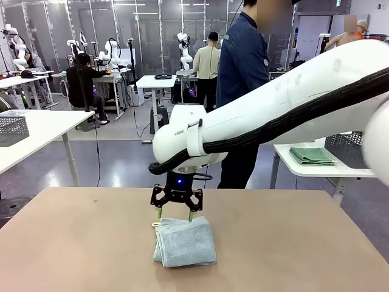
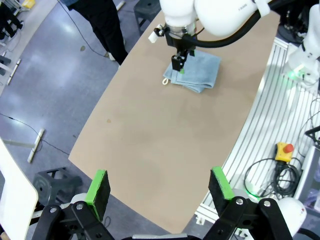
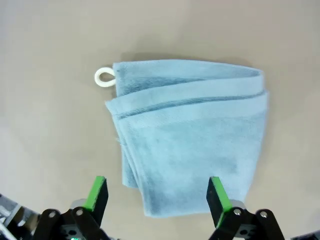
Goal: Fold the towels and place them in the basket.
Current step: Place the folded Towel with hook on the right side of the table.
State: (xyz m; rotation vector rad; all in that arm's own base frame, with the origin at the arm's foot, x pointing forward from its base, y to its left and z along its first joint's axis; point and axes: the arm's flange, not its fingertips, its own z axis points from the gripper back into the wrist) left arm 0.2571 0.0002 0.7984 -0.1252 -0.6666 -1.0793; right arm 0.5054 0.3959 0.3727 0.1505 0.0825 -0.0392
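A pale blue-grey towel (image 1: 185,242) lies folded on the brown table (image 1: 73,243), its white corner loop (image 1: 156,224) at the far left. My right gripper (image 1: 176,213) hangs open just over the towel's far edge, pointing down. In the right wrist view the towel (image 3: 190,135) lies between and ahead of the open right gripper (image 3: 157,194), with the loop (image 3: 103,76) at the upper left. My left gripper (image 2: 159,187) is open and empty, high above the table, looking down on the towel (image 2: 200,72) and the right gripper (image 2: 179,62). Whether either mesh basket on the side tables is the task's basket I cannot tell.
A person in a dark blue jacket (image 1: 243,61) stands at the table's far side. One grey mesh basket (image 1: 12,129) sits on a white table at the left. Another (image 1: 346,149) stands on a white table at the right, beside a folded green cloth (image 1: 311,156).
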